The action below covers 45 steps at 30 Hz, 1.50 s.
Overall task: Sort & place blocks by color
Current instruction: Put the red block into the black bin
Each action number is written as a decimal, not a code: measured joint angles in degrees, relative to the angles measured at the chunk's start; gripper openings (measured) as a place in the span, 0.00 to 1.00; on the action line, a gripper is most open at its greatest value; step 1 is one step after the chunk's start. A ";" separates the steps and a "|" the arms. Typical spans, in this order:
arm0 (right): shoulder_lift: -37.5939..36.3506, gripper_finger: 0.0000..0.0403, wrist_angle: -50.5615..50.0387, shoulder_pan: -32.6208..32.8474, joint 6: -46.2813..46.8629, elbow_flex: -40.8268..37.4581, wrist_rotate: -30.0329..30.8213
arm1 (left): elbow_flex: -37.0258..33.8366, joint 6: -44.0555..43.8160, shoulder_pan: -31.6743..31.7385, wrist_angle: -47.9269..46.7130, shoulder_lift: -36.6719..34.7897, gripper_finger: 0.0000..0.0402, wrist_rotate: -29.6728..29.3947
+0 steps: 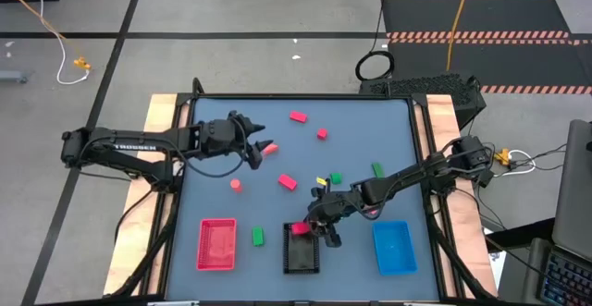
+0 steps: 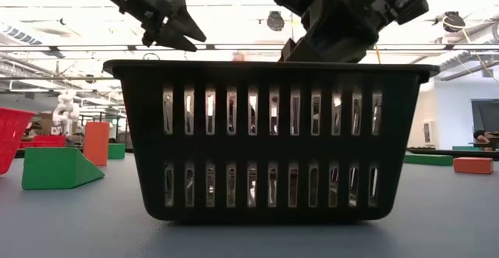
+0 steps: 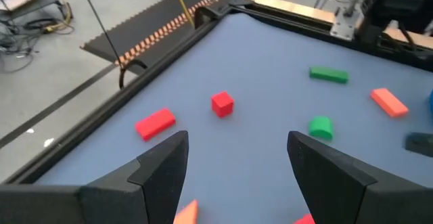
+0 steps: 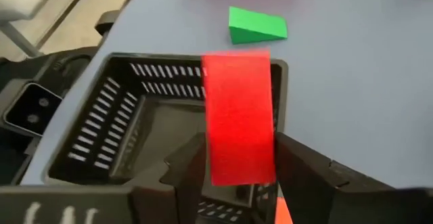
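Above the black tray [image 1: 302,252], the right gripper [image 4: 233,173] has a red block [image 4: 238,119] between its parted fingers, while the left gripper [image 1: 259,146], spread, waits far behind it.

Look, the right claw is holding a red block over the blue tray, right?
Not quite. The right claw does have a red block between its fingers, but it is over the black tray, not the blue tray. The high view shows this, and the right wrist view shows the black tray under the block.
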 joint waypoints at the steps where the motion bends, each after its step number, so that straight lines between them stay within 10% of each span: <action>1: 0.10 0.43 0.22 0.00 0.31 0.00 -0.02 | 0.00 -0.16 -0.40 -0.20 0.00 0.63 0.00; 11: -0.66 0.48 0.56 -1.08 -0.71 -0.04 2.06 | 0.00 -0.66 -2.72 -0.81 0.74 0.63 -0.21; 24: -14.26 0.55 -6.40 -7.42 -4.94 -0.22 23.75 | 0.00 13.35 -2.50 -3.25 15.01 0.63 6.94; 30: -22.09 0.55 -7.33 -8.53 -6.54 -2.91 25.30 | 0.09 20.23 -1.71 2.67 21.34 0.63 20.39; 45: -25.86 0.55 -1.00 -9.51 -2.52 -15.34 25.08 | 14.26 28.69 0.12 -10.59 38.37 0.63 28.93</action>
